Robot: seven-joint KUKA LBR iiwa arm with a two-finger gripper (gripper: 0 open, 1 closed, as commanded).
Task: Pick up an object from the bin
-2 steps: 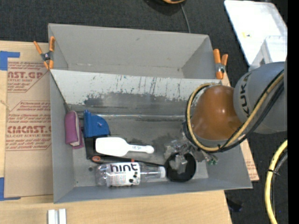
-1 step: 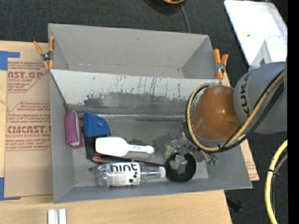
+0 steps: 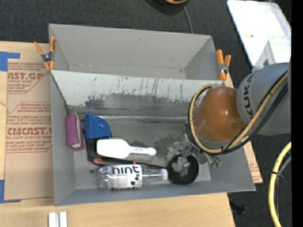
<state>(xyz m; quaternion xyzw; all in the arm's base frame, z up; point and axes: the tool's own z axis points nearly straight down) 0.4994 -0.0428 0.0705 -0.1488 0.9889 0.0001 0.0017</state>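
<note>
Shows the gripper (image 3: 179, 161) low in the front right corner of the grey bin (image 3: 132, 51), directly over a black round thing (image 3: 189, 175) lying there; cannot tell whether open or closed. Left of that, shows a clear bottle (image 3: 130, 176) on its side, labelled "hint", just in front of a white brush (image 3: 120, 148).

The word "hint" is printed in black letters on the clear plastic bottle (image 3: 130, 176) lying along the front of the grey metal bin (image 3: 142, 46). The letters "KU" are seen on the grey robot arm (image 3: 266, 98).
</note>
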